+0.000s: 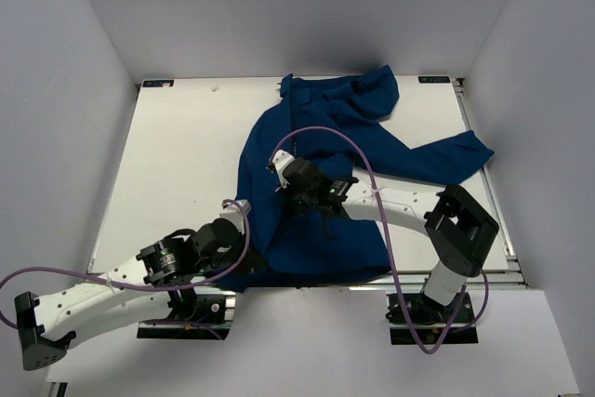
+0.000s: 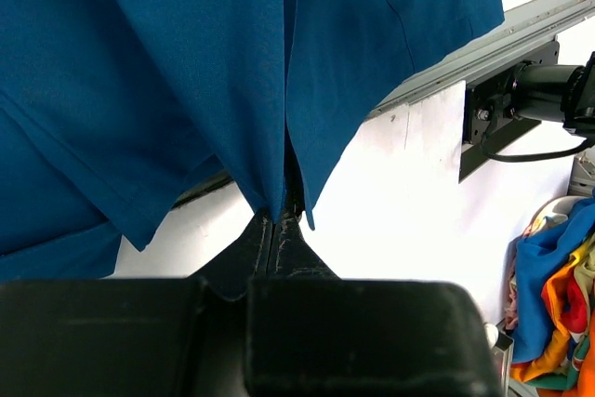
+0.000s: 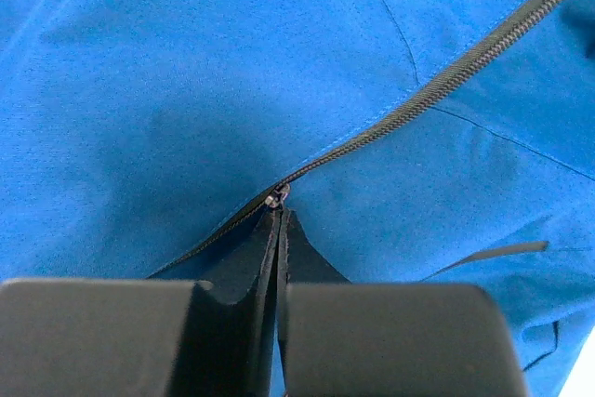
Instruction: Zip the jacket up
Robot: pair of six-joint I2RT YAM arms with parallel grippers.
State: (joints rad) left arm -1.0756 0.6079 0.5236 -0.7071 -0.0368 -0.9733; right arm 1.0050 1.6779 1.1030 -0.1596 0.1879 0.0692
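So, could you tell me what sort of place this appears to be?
Probably a robotics lab test cell: a white table boxed in by plain white walls, a left arm and right arm mounted at its near edge, and a heap of coloured cloths beside it.

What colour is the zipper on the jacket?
Dark grey zipper against the blue jacket. It shows best in the right wrist view.

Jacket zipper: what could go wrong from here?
The right pincer pinches only the tiny zipper pull, so it might slip off. The left pincer holds just the bottom edge of the jacket; if that slides out, the fabric could bunch up.
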